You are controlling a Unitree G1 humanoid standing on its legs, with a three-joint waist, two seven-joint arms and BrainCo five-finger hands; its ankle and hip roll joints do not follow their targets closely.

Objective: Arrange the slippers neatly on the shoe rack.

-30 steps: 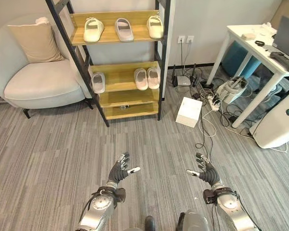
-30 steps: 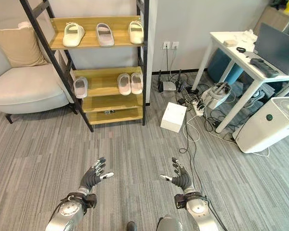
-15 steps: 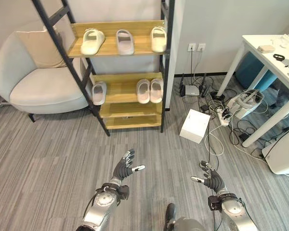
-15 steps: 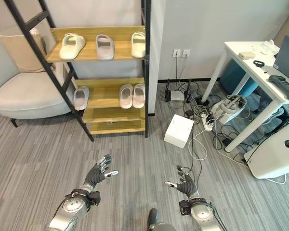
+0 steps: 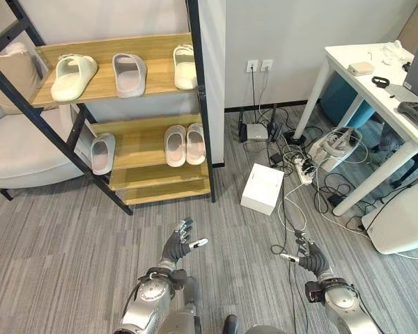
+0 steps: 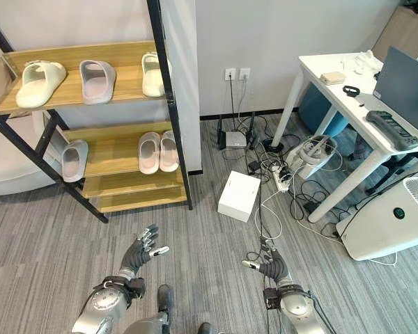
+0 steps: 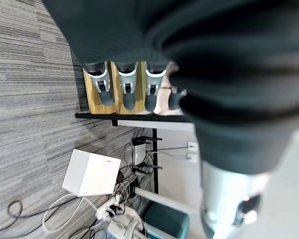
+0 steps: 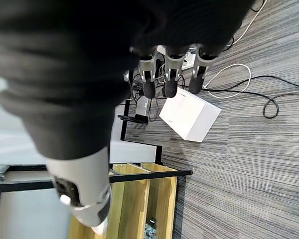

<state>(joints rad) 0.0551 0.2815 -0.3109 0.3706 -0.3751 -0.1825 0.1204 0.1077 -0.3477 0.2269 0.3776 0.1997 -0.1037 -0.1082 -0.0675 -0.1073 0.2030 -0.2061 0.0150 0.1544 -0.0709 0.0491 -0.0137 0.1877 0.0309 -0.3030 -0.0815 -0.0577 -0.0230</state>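
A wooden shoe rack (image 5: 150, 146) with black side rails stands against the wall. Its top shelf holds a cream slipper (image 5: 73, 68), a grey slipper (image 5: 129, 65) and a pale slipper (image 5: 184, 58). On the middle shelf lie a grey slipper (image 5: 102, 145) at the left and a pink pair (image 5: 184, 136) side by side. My left hand (image 5: 176, 247) is open above the carpet, well short of the rack. My right hand (image 5: 311, 258) is open too, low at the right, holding nothing.
A white box (image 5: 262, 188) lies on the carpet right of the rack, amid cables and a power strip (image 5: 308, 165). A white desk (image 5: 376, 87) and a white air purifier (image 5: 404, 216) stand at the right. An armchair (image 5: 14, 149) sits left of the rack.
The camera has turned, so the rack and armchair sit further left in the picture and the desk shows more fully. Both hands stay open and low, holding nothing.
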